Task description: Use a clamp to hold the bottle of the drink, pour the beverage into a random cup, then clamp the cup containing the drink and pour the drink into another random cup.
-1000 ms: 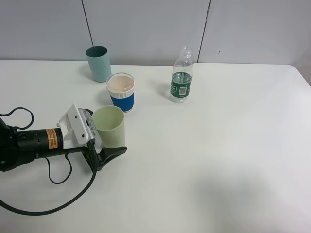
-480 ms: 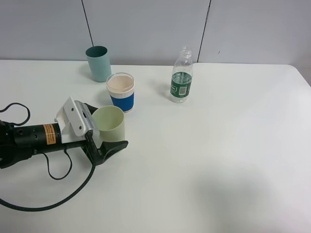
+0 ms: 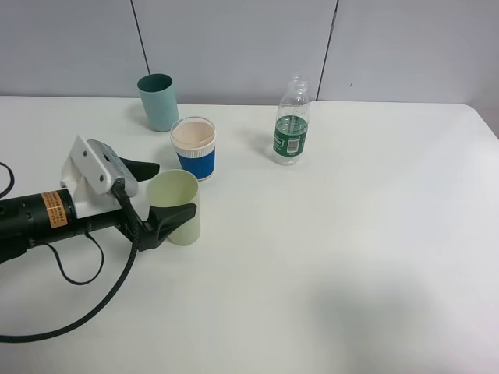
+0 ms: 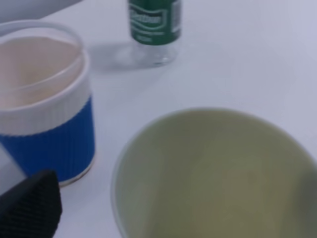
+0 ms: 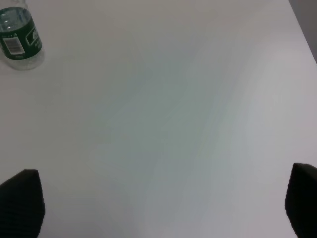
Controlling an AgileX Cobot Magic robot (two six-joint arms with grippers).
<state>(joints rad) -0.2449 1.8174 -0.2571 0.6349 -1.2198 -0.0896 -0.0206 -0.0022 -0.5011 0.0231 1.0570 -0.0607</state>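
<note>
From the high camera I saw the white table [image 3: 351, 257] with four containers on it. The teal cup [image 3: 158, 101] stood at the far side, near the wall, and I could not see inside it. Just in front of it stood the cup with the blue sleeve [image 3: 194, 148], upright; its inside looked pale pink, and I could not tell if there was any liquid. The bottle [image 3: 291, 123] stood upright well to the right of these, without a cap as far as I could see, with a green label and only a little clear drink in its lower part. The pale green cup [image 3: 175, 207] was nearest to me, upright on the table. The left gripper [image 3: 159, 195] reached in from the left with its two black fingers apart, one on the far side of this cup and one on the near side. I could not tell if they touched the wall of the cup.

In the left wrist camera the pale green cup [image 4: 213, 173] filled the lower right part of the picture, seen from above. Its inside looked dry and empty. One black fingertip [image 4: 30, 206] showed at the edge, beside the cup with the blue sleeve [image 4: 44, 101]. The lower part of the bottle [image 4: 154, 27] stood beyond them.

In the right wrist camera the right gripper [image 5: 163, 206] hung over bare table with its fingers wide apart, holding nothing. The bottle [image 5: 19, 38] stood in the corner, far from it.
</note>
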